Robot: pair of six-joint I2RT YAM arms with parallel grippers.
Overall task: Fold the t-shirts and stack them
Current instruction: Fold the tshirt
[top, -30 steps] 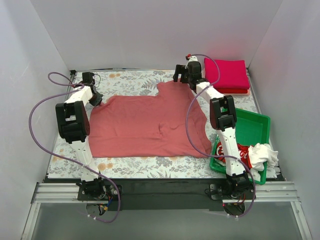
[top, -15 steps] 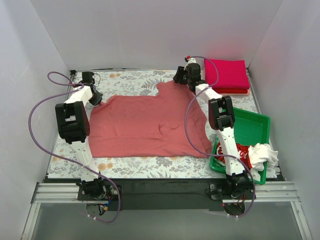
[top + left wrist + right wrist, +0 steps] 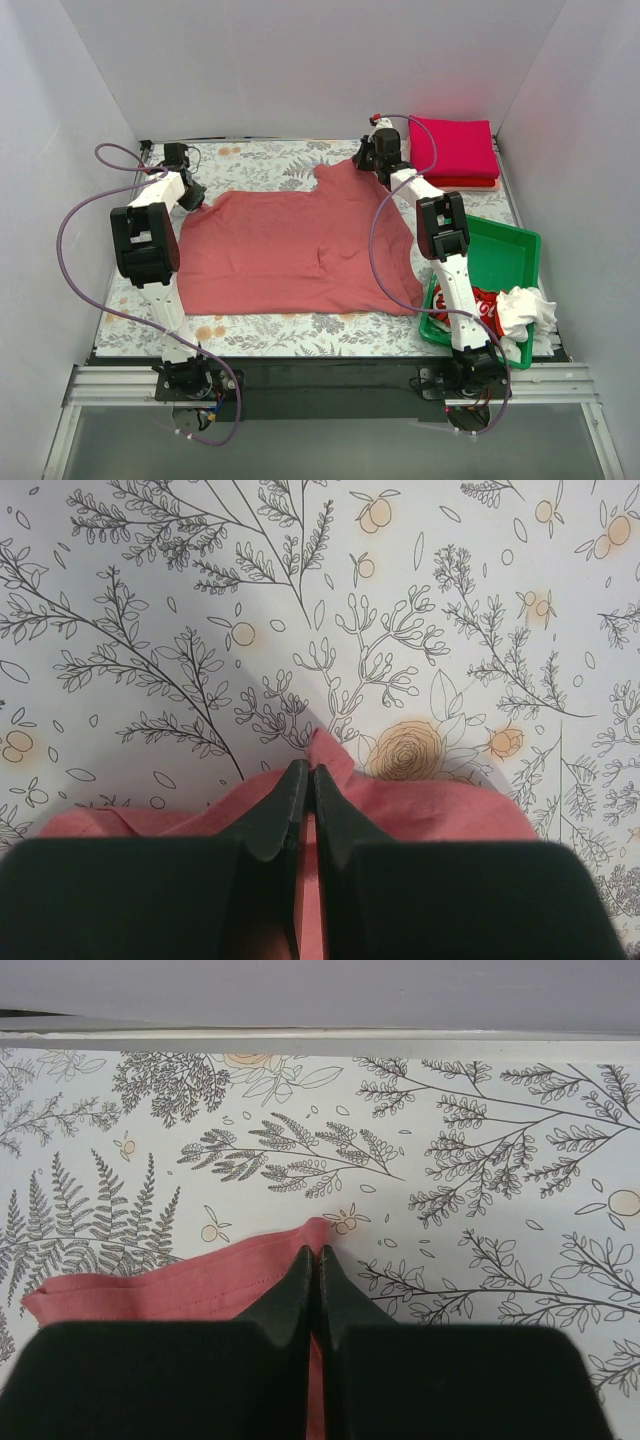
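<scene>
Clerk: Items finished?
Checker: One stack of folded magenta and red cloth t-shirts (image 3: pixel 455 148), far right corner of floral-patterned surface (image 3: pixel 260 160).
Clerk: In hand?
Checker: One dusty salmon-red cloth t-shirt (image 3: pixel 300 250), spread flat mid-surface, unfolded. Left gripper (image 3: pixel 305 780) pinching its far left corner; right gripper (image 3: pixel 315 1260) pinching its far right corner.
Clerk: Outstanding?
Checker: Crumpled red Coca-Cola-lettered t-shirt (image 3: pixel 487 303) and white cloth (image 3: pixel 525 305), in green plastic tray (image 3: pixel 520 250). Roughly midway, I judge.

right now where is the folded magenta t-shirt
In the top view the folded magenta t-shirt lies in the far right corner, just to the right of the right hand and beyond the green tray.
</scene>
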